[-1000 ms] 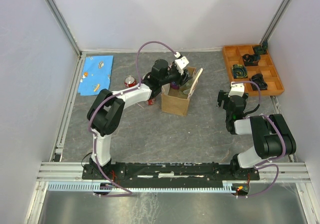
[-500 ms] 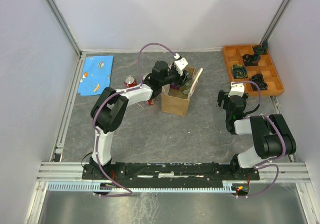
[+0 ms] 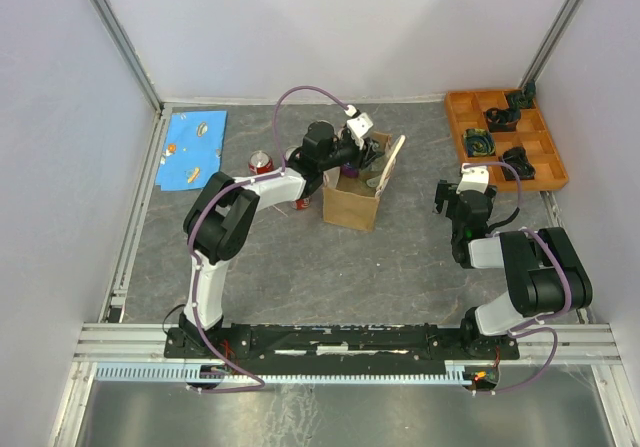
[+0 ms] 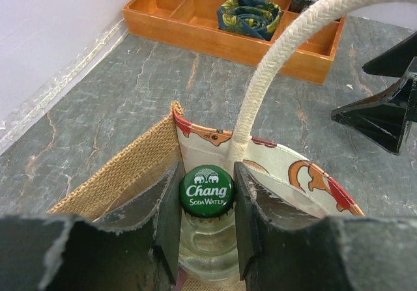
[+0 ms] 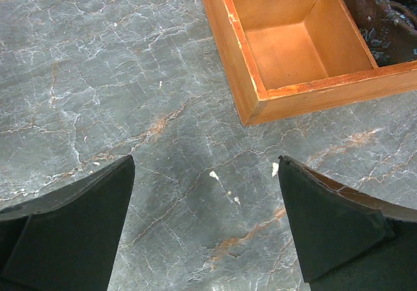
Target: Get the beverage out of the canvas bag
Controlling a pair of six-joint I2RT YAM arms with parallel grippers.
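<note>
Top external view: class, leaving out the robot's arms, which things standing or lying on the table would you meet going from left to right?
blue cloth → red can → canvas bag → orange tray

End effector [image 4: 207, 203] clamps green-capped bottle [image 4: 206, 191] inside canvas bag [image 4: 124, 174].

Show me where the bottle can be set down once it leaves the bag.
Widest bare table lies between the canvas bag and the arm bases. Another patch sits between bag and orange tray. Crowded left of the bag: red can, left arm.
</note>
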